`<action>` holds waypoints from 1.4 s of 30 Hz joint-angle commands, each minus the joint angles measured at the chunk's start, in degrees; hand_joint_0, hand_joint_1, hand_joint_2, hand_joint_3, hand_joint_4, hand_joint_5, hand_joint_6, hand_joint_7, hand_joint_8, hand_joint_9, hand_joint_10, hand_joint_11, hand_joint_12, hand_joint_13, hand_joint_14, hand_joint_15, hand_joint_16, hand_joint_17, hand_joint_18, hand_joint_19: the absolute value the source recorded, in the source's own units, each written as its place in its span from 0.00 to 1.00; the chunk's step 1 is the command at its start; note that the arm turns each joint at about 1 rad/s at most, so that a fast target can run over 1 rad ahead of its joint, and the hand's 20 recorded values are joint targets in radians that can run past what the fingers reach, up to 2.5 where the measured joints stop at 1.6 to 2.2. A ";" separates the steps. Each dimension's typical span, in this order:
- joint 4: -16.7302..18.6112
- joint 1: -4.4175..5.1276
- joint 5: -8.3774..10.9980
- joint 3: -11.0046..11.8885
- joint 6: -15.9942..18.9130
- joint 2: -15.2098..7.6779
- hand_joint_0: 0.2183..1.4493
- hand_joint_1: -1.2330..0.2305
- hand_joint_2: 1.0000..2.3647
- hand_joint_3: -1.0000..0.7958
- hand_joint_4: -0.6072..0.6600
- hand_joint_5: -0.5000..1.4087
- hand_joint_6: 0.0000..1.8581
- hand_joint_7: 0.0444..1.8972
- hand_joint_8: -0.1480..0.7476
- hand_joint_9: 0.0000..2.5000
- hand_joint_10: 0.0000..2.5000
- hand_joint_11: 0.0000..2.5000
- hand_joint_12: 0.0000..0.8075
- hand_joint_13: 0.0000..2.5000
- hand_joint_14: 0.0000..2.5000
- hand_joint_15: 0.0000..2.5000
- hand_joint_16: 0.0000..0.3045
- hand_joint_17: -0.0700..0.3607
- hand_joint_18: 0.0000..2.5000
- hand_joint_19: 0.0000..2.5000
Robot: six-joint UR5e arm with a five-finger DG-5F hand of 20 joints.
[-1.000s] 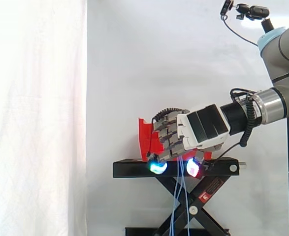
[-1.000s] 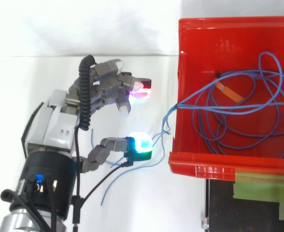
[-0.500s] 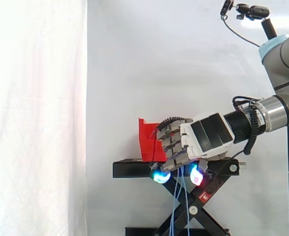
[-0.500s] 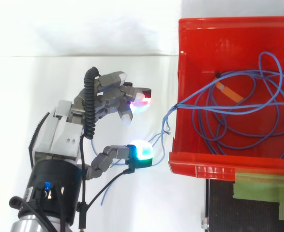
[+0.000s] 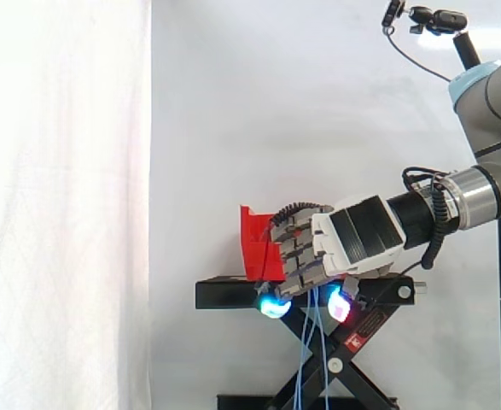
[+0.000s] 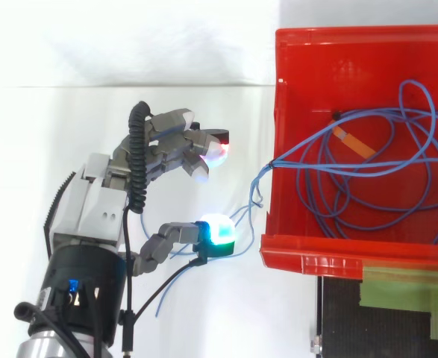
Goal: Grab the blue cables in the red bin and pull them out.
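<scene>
A tangle of thin blue cables lies in the red bin. A bundle of them runs over the bin's left wall and hangs down past the stand as blue strands. My hand is outside the bin, to its left in the top view, palm turned toward it. The fingers are loosely bent and the thumb stands well apart from them, so the hand is open. The hanging strands pass through the gap between the glowing fingertips and the thumb, and nothing is pinched. In the side view the hand covers most of the bin.
The bin sits on a black scissor stand before a pale wall. An orange tag lies among the cables in the bin. Green tape is stuck on the stand below the bin's front rim.
Over the last second the hand dropped a little and drew slightly back from the bin. Its fingers stay apart from the thumb, and the cables have not moved.
</scene>
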 commanded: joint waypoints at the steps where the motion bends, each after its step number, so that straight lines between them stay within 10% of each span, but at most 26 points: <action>1: -0.04 -0.20 -0.19 0.00 0.00 0.00 0.45 0.16 0.00 0.00 0.59 0.53 0.01 0.25 0.46 0.32 0.01 0.50 0.48 0.31 0.01 0.29 0.18 0.45 0.21 0.20; 16: 0.13 -0.73 -1.86 0.00 0.09 0.00 0.44 0.17 0.00 0.00 0.59 0.52 0.01 0.23 0.47 0.26 0.01 0.30 0.47 0.26 0.01 0.21 0.18 0.45 0.19 0.19; 28: -0.92 -0.64 -1.86 0.44 9.84 0.00 0.44 0.18 0.00 0.00 0.59 0.52 0.01 0.22 0.47 0.26 0.01 0.30 0.48 0.26 0.01 0.21 0.18 0.45 0.19 0.19; 42: -0.04 -1.17 -2.12 0.44 2.81 0.00 0.44 0.18 0.00 0.00 0.59 0.52 0.01 0.22 0.47 0.26 0.01 0.29 0.48 0.26 0.01 0.21 0.18 0.45 0.19 0.19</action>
